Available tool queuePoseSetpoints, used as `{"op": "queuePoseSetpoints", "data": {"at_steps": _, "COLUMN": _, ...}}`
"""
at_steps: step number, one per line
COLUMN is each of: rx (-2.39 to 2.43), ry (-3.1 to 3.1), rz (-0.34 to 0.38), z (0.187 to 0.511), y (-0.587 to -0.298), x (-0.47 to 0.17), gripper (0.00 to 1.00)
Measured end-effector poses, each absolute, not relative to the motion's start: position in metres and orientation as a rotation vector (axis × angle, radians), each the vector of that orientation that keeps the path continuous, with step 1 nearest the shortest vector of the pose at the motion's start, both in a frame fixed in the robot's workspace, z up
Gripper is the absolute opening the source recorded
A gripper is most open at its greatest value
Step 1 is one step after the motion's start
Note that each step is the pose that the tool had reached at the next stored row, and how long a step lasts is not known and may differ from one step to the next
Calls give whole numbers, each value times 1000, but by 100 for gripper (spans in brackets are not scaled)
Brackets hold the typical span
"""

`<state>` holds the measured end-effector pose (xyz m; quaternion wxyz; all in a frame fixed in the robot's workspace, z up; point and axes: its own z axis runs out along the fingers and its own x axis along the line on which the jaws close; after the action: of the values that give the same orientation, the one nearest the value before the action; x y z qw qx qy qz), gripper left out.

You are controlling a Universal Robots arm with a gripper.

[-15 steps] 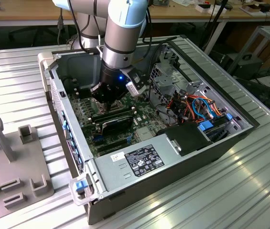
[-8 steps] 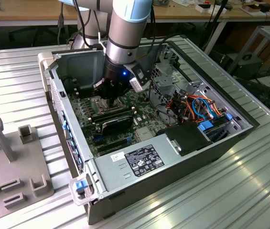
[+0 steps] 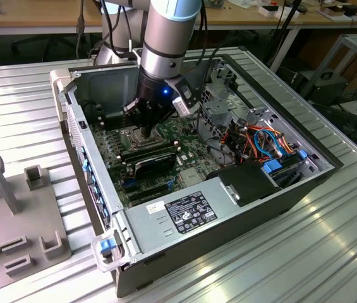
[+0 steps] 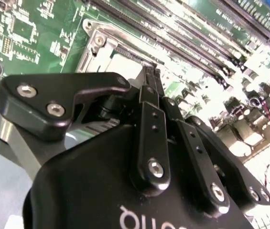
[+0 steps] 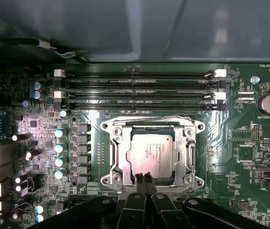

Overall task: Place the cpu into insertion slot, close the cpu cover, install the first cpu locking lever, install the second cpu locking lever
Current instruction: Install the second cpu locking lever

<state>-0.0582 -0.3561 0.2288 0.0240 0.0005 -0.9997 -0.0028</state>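
Observation:
The cpu (image 5: 153, 153), a silver-grey square, lies flat in the insertion slot (image 5: 110, 177) on the green motherboard. The cpu cover (image 5: 121, 157), a metal frame with a square window, lies down around the chip's edges. A thin wire locking lever (image 5: 154, 118) runs along one side of the socket. My gripper (image 5: 143, 178) is shut, its two fingertips pressed together at the opposite edge of the socket frame, right by the chip. In the second wrist view the gripper (image 4: 150, 75) tapers down onto the socket frame (image 4: 96, 44). In the exterior view the gripper (image 3: 145, 131) reaches into the open computer case at the socket (image 3: 127, 136).
Long black memory slots (image 5: 139, 88) lie just beyond the socket, and a row of capacitors (image 5: 58, 148) stands beside it. The case holds a power supply (image 3: 184, 213) and coloured cables (image 3: 266, 142). A grey fixture (image 3: 14, 208) stands at the exterior view's left.

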Motion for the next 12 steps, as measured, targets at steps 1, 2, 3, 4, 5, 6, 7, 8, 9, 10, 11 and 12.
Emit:
{"op": "queuePoseSetpoints", "data": {"at_steps": 1, "rx": 1, "ry": -3093, "rz": -8, "z": 230, "y": -356, "x": -58, "gripper": 11}}
{"op": "queuePoseSetpoints", "data": {"at_steps": 2, "rx": 1, "ry": -3091, "rz": -9, "z": 231, "y": -356, "x": -57, "gripper": 11}}
{"op": "queuePoseSetpoints", "data": {"at_steps": 3, "rx": 1, "ry": -3091, "rz": -9, "z": 233, "y": -356, "x": -57, "gripper": 11}}
{"op": "queuePoseSetpoints", "data": {"at_steps": 4, "rx": 1, "ry": -3091, "rz": -9, "z": 234, "y": -356, "x": -57, "gripper": 11}}
{"op": "queuePoseSetpoints", "data": {"at_steps": 5, "rx": 1, "ry": -3091, "rz": -9, "z": 237, "y": -356, "x": -57, "gripper": 11}}
{"op": "queuePoseSetpoints", "data": {"at_steps": 6, "rx": 1, "ry": -3091, "rz": -9, "z": 241, "y": -356, "x": -57, "gripper": 11}}
{"op": "queuePoseSetpoints", "data": {"at_steps": 7, "rx": 1, "ry": -3091, "rz": -10, "z": 245, "y": -356, "x": -57, "gripper": 11}}
{"op": "queuePoseSetpoints", "data": {"at_steps": 8, "rx": 1, "ry": -3091, "rz": -10, "z": 250, "y": -356, "x": -57, "gripper": 11}}
{"op": "queuePoseSetpoints", "data": {"at_steps": 9, "rx": 2, "ry": -3091, "rz": -10, "z": 250, "y": -358, "x": -57, "gripper": 11}}
{"op": "queuePoseSetpoints", "data": {"at_steps": 10, "rx": 1, "ry": -3091, "rz": -10, "z": 250, "y": -361, "x": -58, "gripper": 11}}
{"op": "queuePoseSetpoints", "data": {"at_steps": 11, "rx": 2, "ry": -3091, "rz": -10, "z": 251, "y": -363, "x": -58, "gripper": 11}}
{"op": "queuePoseSetpoints", "data": {"at_steps": 12, "rx": 1, "ry": -3091, "rz": -10, "z": 251, "y": -365, "x": -58, "gripper": 11}}
